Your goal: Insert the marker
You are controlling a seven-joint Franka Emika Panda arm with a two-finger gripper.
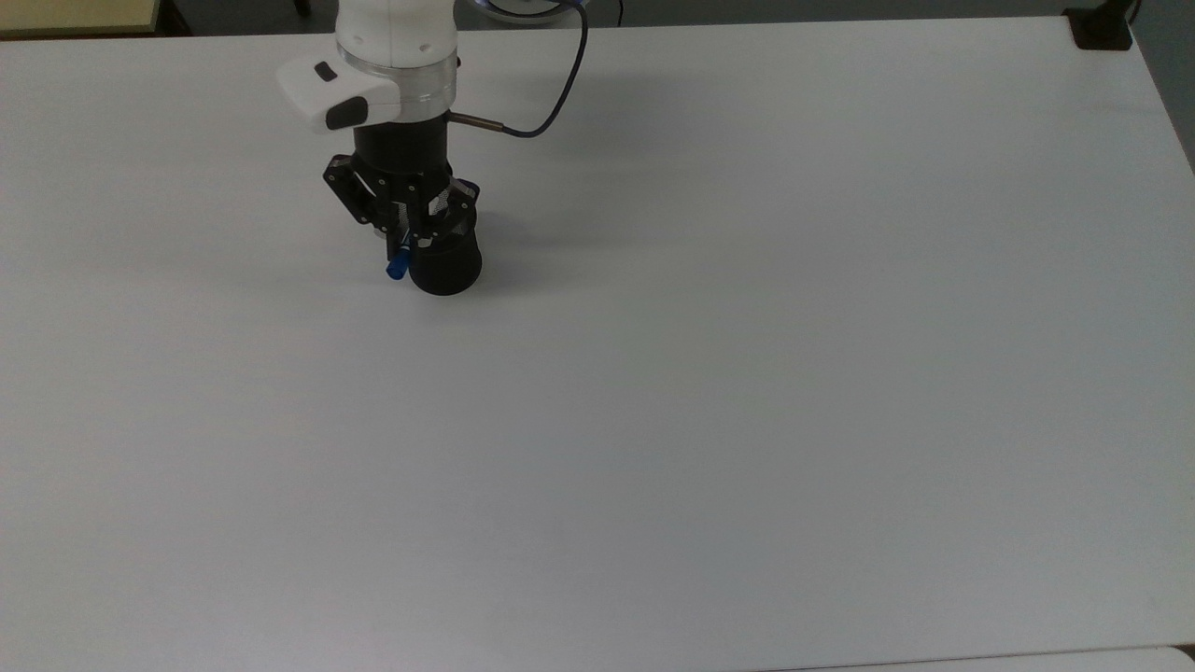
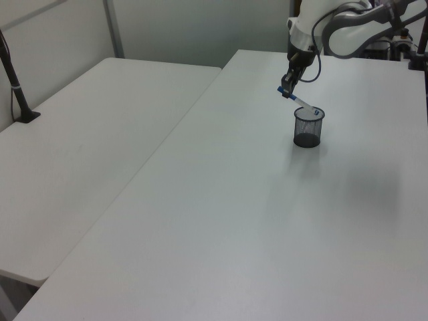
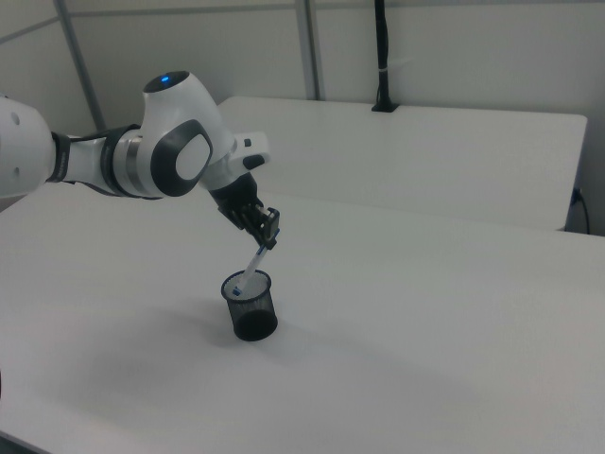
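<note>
A black mesh cup [image 1: 446, 264] [image 2: 308, 126] [image 3: 250, 305] stands on the white table [image 1: 709, 373]. My gripper [image 1: 403, 235] [image 2: 286, 90] [image 3: 268, 235] hangs just above the cup's rim, shut on the blue-capped end of the marker [image 2: 302, 103] [image 3: 252, 266]. The marker slants down from the fingers, and its lower tip reaches into the cup's mouth at the rim. In the top view the blue cap [image 1: 397, 269] pokes out beside the cup's left side.
A second white table [image 2: 87, 134] lies at the left view's left, with a black post [image 2: 15, 80] clamped to it. A black clamp [image 1: 1102, 28] sits at the top view's upper right corner. A dark cable [image 1: 551, 93] trails from my wrist.
</note>
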